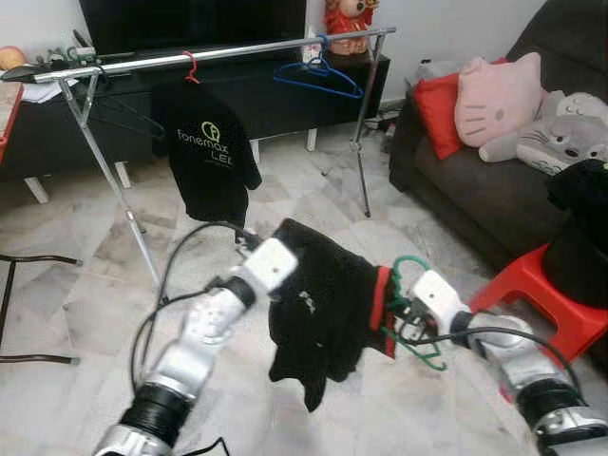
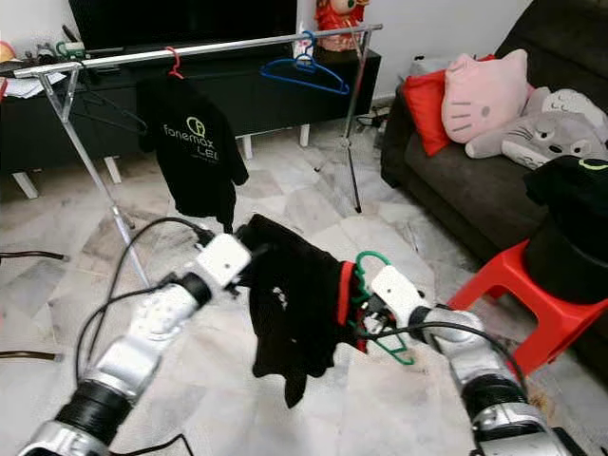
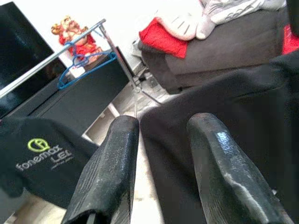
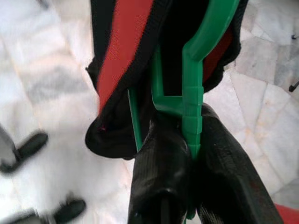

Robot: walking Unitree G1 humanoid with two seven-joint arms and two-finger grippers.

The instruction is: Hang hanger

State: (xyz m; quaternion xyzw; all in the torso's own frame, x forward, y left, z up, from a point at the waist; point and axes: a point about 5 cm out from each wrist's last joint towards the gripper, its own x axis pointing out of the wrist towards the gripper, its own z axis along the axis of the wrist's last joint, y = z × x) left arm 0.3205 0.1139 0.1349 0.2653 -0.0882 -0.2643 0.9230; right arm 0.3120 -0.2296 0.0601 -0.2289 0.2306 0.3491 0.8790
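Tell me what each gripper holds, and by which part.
The right gripper is shut on the green hanger, clamped on its neck below the hook. The left gripper is open, its fingers against the black garment on that hanger, gripping nothing.

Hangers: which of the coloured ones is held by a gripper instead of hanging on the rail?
The green hanger, clamped in the right gripper; the red and blue ones hang on the rail.

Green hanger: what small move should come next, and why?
Probably grip the black shirt with the left gripper and work it further onto the green hanger. The right gripper is shut on its neck, the black shirt is only partly on it, and the left gripper is at the shirt.
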